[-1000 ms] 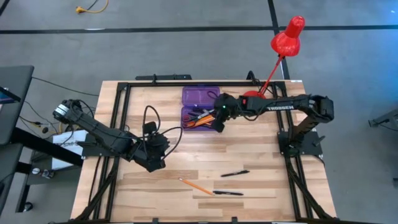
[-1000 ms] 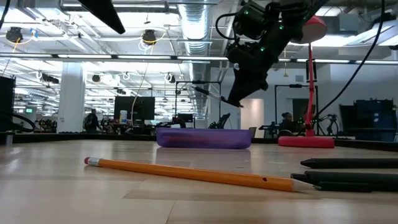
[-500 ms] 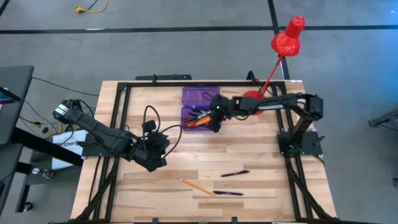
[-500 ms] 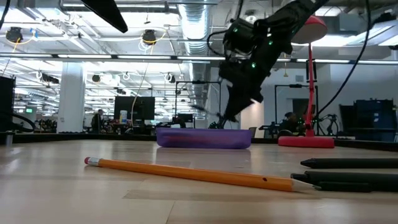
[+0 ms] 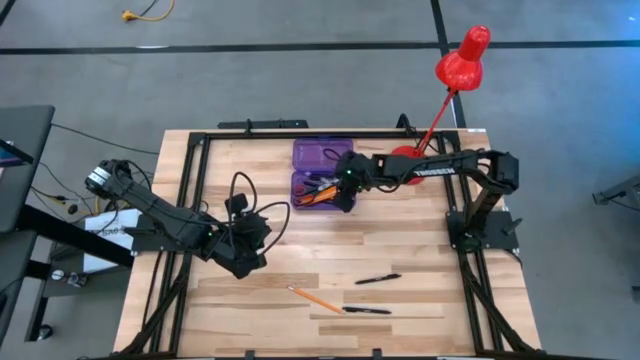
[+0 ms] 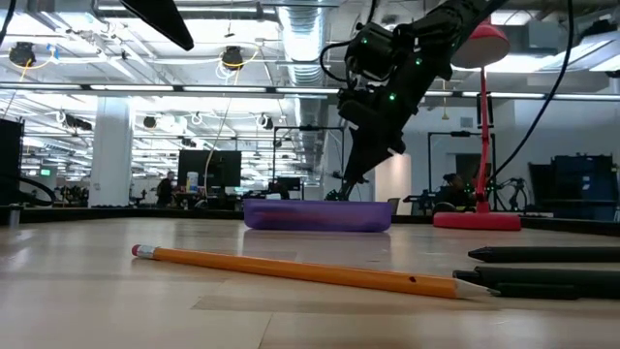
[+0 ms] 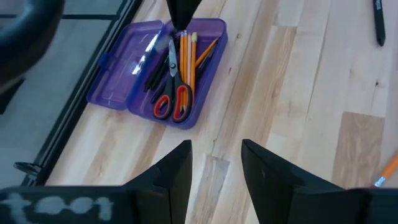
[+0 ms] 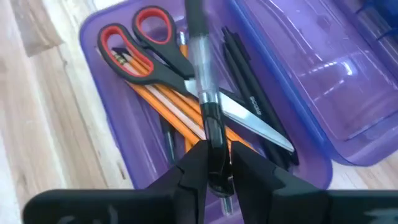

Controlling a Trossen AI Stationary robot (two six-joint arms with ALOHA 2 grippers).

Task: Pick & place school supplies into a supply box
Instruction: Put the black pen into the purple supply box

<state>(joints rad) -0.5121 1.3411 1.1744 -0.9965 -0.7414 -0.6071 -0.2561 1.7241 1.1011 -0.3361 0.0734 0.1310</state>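
Observation:
The purple supply box (image 5: 322, 172) lies open at the table's far middle, its lid (image 8: 348, 74) flat beside the tray. In the tray lie red-handled scissors (image 8: 168, 62), orange pencils (image 8: 171, 112) and black pens (image 8: 239, 68). My right gripper (image 8: 216, 163) is low over the tray, part open around a black pen (image 8: 202, 68). My left gripper (image 7: 216, 162) hovers open over bare wood at the table's left middle (image 5: 245, 262). An orange pencil (image 5: 312, 299) and two black pens (image 5: 377, 279) (image 5: 367, 311) lie flat on the table near the front. My right gripper has the pen's dark end (image 8: 215, 140) loose between its two fingers. The fingers slant down from the table's right side and lie roughly along the pen. The pen reaches forward over the scissors and pencils in the tray; whether it rests on them I cannot tell.
A red desk lamp (image 5: 462, 57) rises at the far right, its base (image 5: 405, 155) just right of the box. A black frame (image 5: 190, 180) borders the table's sides and far edge. Bare wood lies between the box and the loose pens.
My right gripper has sunk toward the supply box and shifted a little toward the table's left edge, carrying the pen. The pen, earlier held well above the box, now sits down at the tray.

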